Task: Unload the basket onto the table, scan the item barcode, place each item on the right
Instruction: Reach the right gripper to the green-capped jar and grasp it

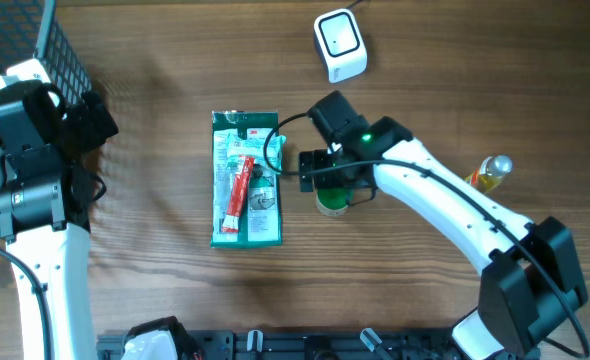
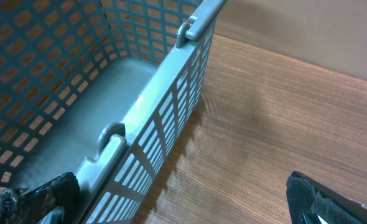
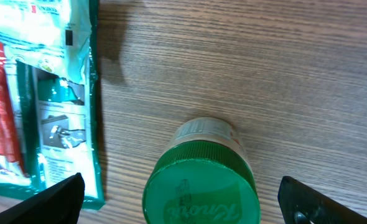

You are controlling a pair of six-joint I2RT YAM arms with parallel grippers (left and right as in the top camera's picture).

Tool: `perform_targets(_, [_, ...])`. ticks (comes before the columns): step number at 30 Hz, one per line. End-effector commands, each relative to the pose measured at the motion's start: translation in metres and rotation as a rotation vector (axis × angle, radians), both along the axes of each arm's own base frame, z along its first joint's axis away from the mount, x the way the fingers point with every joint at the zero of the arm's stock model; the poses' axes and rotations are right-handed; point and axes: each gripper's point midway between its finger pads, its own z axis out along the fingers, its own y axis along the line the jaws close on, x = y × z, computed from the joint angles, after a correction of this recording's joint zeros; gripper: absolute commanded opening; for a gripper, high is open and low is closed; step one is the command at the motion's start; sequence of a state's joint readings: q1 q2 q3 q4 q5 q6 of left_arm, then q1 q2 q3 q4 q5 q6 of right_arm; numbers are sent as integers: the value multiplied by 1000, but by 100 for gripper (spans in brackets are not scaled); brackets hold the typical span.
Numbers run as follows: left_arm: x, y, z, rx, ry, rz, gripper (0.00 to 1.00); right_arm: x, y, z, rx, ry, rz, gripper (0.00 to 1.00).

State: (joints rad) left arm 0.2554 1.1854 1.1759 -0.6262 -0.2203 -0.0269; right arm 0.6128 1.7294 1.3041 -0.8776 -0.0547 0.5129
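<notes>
A jar with a green lid point(image 1: 331, 203) point(image 3: 201, 185) stands upright on the wooden table, right of a flat green packet point(image 1: 245, 178) point(image 3: 40, 93). My right gripper point(image 1: 330, 186) point(image 3: 183, 202) hangs over the jar, open. Its fingertips point(image 3: 62, 199) sit wide on either side of the lid, clear of it. A white barcode scanner point(image 1: 339, 45) sits at the back of the table. No barcode shows on the jar from here. At the far left my left gripper point(image 1: 87, 125) point(image 2: 180, 202) is open and empty, straddling the wall of a grey mesh basket point(image 2: 146, 118).
The mesh basket point(image 1: 60, 45) fills the back left corner. A small bottle with yellow liquid point(image 1: 489, 172) lies right of my right arm. A black rail runs along the table's front edge point(image 1: 305, 345).
</notes>
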Motion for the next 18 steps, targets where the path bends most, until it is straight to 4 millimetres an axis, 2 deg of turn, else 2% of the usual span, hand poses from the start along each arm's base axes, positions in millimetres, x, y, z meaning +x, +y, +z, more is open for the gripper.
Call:
perform_targets(1, [-6,-9,-48,-99,119,-11,100,-6,10,7,74,31,4,100])
perform_targets(7, [-6,-9,-48,-99,118,-11,100,0,1,5,29,3,-47,100])
perform_targets(18, [-6,-9,-48,-99,119,-11,100,5,4,7,48,-13,-65,100])
